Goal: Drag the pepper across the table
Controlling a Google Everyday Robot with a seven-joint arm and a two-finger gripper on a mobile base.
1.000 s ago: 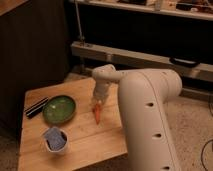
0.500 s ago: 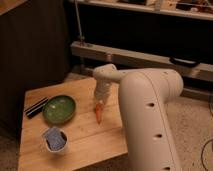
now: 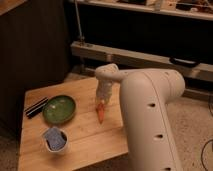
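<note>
Slightly to the right of where they sat a second earlier, the pepper (image 3: pixel 101 115) and the end effector (image 3: pixel 102 102) had shifted together by a small amount across the counter (image 3: pixel 95 142). Nothing else on the counter had changed place.

The end effector pointed straight down at the pepper's upper, thicker end and met it there. Whether it was clenched on the pepper or only pressing against it could not be told from this view. The pepper lay on the wood in the right half of the counter, its narrow tip pointing toward the near edge. It was just beside the green plate (image 3: pixel 59 109) but apart from it, with a strip of bare wood between them.

The white arm (image 3: pixel 150 115) rose from the lower right and bent over the counter's right edge, hiding the near right corner. A dark, striped bar-shaped object (image 3: pixel 36 107) lay at the left edge, just beside the plate. A white cup (image 3: pixel 55 141) with something bluish in it stood near the front left, below the plate and well apart from the pepper. Speckled floor (image 3: pixel 197 117) showed to the right of the arm, and a pale rail (image 3: pixel 145 59) ran along the dark background.
</note>
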